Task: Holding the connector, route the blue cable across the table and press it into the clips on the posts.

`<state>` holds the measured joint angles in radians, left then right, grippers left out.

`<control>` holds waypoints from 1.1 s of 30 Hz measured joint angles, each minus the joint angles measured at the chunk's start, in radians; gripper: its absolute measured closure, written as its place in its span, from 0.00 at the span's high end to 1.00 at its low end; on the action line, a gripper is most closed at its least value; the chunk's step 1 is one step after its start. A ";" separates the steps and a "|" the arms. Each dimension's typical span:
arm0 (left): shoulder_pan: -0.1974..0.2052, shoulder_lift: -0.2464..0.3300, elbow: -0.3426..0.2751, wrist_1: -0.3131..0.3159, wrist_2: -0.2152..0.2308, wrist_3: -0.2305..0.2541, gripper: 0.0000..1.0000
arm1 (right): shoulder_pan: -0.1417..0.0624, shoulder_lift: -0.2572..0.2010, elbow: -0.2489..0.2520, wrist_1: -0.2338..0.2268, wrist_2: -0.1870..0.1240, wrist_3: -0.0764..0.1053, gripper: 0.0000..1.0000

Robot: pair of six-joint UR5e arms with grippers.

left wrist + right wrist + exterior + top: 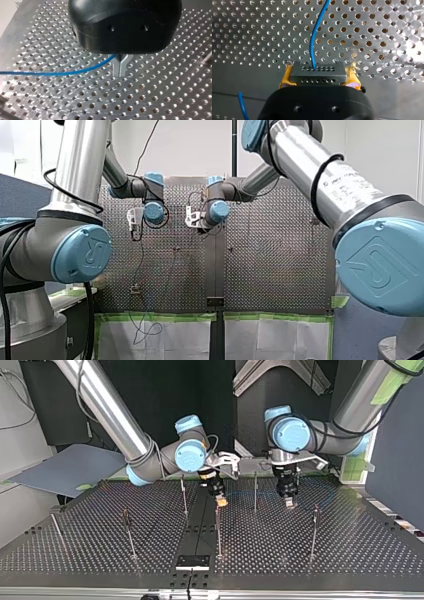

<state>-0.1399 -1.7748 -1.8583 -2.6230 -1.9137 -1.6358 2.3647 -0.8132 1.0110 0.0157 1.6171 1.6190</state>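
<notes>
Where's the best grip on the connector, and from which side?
By its two short ends, coming from the back, opposite the face where the blue cable exits. The connector is a flat dark block; my right gripper clamps it that way, yellow-padded fingers on each end, leaving the cable free ahead.

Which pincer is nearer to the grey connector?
Right. My right pincer is clamped on the connector; my left pincer holds the blue cable farther along, apart from the connector.
</notes>
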 joint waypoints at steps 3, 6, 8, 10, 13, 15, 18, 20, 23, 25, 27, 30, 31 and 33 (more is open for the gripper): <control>0.000 -0.002 -0.028 0.028 0.002 -0.006 0.00 | 0.002 -0.015 0.025 0.000 -0.001 -0.002 0.00; -0.003 -0.014 -0.051 0.052 0.005 -0.020 0.00 | 0.005 -0.025 0.051 0.000 0.000 -0.003 0.00; -0.006 -0.028 -0.068 0.068 0.005 -0.029 0.00 | 0.008 -0.028 0.069 -0.001 0.000 -0.004 0.00; -0.009 -0.045 -0.086 0.087 0.006 -0.035 0.00 | 0.012 -0.029 0.088 -0.002 0.001 -0.006 0.00; -0.011 -0.069 -0.111 0.111 0.006 -0.044 0.00 | 0.017 -0.030 0.115 -0.004 0.002 -0.007 0.00; -0.010 -0.085 -0.128 0.128 0.008 -0.055 0.00 | 0.021 -0.030 0.132 -0.006 0.003 -0.008 0.00; -0.011 -0.103 -0.153 0.153 0.016 -0.064 0.00 | 0.025 -0.030 0.153 -0.007 0.003 -0.009 0.00; -0.011 -0.108 -0.169 0.169 0.021 -0.067 0.00 | 0.026 -0.029 0.161 -0.008 0.003 -0.009 0.00; -0.014 -0.115 -0.194 0.194 0.034 -0.069 0.00 | 0.027 -0.029 0.169 -0.008 0.001 -0.008 0.00; -0.016 -0.122 -0.211 0.208 0.045 -0.069 0.00 | 0.027 -0.028 0.171 -0.008 0.001 -0.008 0.00; -0.017 -0.129 -0.229 0.222 0.059 -0.069 0.00 | 0.027 -0.028 0.172 -0.008 0.000 -0.006 0.00; -0.016 -0.134 -0.255 0.241 0.078 -0.071 0.00 | 0.026 -0.026 0.173 -0.012 -0.001 -0.003 0.00; -0.015 -0.135 -0.263 0.245 0.084 -0.072 0.00 | 0.026 -0.025 0.174 -0.013 -0.002 -0.002 0.00; -0.013 -0.136 -0.281 0.254 0.094 -0.072 0.00 | 0.022 -0.024 0.179 -0.020 -0.004 0.002 0.00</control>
<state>-0.1530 -1.9104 -2.1389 -2.3686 -1.8200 -1.7081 2.3866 -0.8369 1.1901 -0.0042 1.6134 1.6215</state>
